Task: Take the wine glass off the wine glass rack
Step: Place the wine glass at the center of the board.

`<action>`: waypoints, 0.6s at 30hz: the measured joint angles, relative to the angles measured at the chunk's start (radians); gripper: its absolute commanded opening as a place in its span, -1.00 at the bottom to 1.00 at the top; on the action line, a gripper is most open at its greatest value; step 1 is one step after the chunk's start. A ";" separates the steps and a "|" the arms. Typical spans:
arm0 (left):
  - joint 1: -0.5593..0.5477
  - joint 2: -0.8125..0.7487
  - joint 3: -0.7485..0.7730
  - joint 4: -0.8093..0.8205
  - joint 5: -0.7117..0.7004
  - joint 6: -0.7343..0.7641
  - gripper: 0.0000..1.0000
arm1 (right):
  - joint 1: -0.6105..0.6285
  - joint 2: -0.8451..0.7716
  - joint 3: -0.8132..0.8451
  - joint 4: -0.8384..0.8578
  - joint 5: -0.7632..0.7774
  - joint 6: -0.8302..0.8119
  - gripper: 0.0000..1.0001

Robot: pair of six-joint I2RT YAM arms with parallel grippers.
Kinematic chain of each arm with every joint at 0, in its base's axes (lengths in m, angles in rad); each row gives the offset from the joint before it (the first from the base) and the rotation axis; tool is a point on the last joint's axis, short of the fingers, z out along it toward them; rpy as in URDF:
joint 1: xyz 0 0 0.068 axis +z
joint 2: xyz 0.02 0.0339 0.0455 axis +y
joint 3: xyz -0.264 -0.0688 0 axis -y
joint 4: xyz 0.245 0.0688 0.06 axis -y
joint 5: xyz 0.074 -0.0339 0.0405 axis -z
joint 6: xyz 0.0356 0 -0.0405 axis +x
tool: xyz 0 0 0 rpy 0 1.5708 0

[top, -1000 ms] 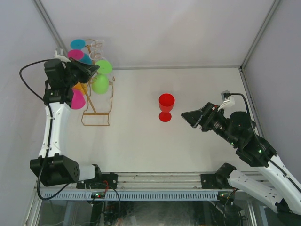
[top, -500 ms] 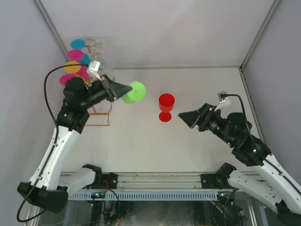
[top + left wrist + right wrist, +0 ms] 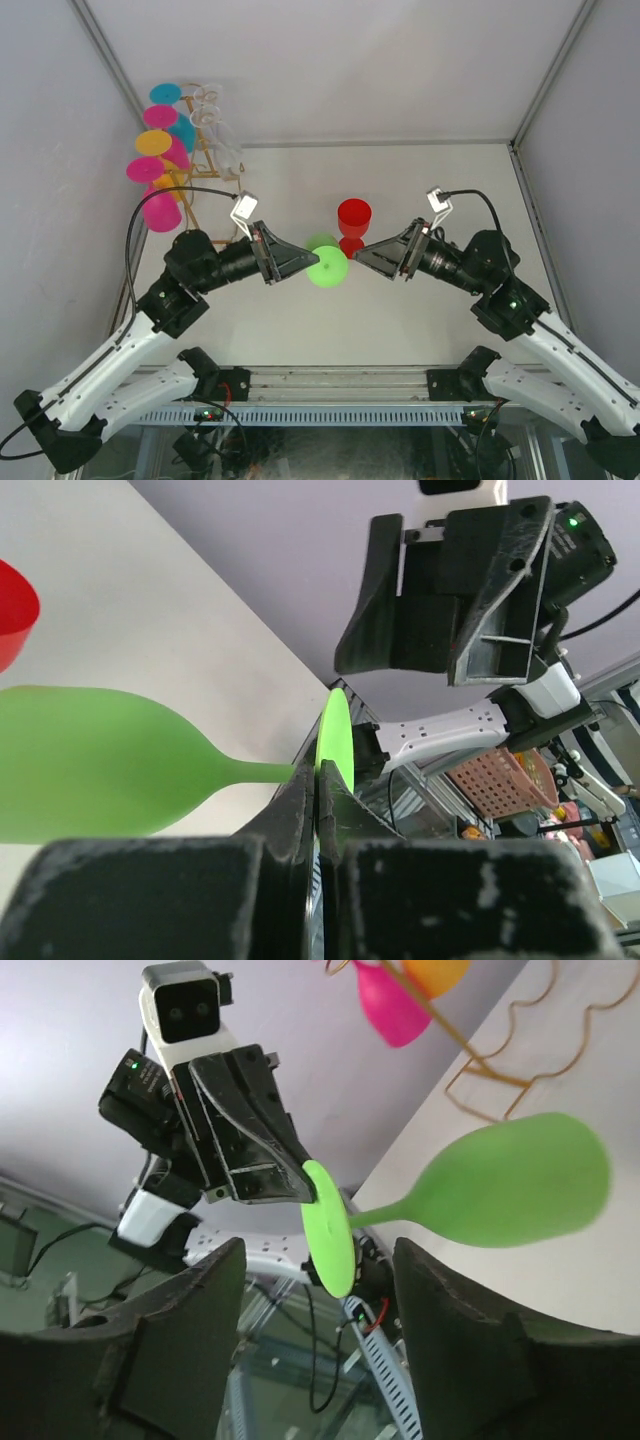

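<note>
My left gripper (image 3: 297,265) is shut on the foot rim of a green wine glass (image 3: 327,269) and holds it upside down above the middle of the table. In the left wrist view the gripper (image 3: 318,788) pinches the round foot, with the bowl (image 3: 90,760) to the left. My right gripper (image 3: 368,256) is open, right beside the glass's foot and not touching it. In the right wrist view the gripper (image 3: 320,1305) has the green foot (image 3: 328,1228) between and ahead of its fingers. The gold wine glass rack (image 3: 205,150) stands at the far left, partly hidden by hanging glasses.
Cyan (image 3: 165,94), magenta (image 3: 160,116), yellow (image 3: 153,141) and pink (image 3: 162,212) glasses and clear ones (image 3: 215,125) hang on the rack. A red glass (image 3: 353,215) stands upright on the table just behind the two grippers. Walls close in the left, back and right.
My left arm has carried the green glass away from the rack to the table's middle. My right arm has moved left, its open fingers now beside the glass's foot.
</note>
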 measured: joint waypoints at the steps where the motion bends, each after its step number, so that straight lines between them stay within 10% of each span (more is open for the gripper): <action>1: -0.018 -0.005 -0.017 0.027 -0.016 -0.014 -1.00 | 0.000 0.019 0.000 0.019 -0.029 0.011 0.13; 18: -0.126 0.031 -0.058 0.236 -0.091 -0.092 -0.99 | 0.001 0.106 -0.009 0.108 -0.225 0.092 -0.75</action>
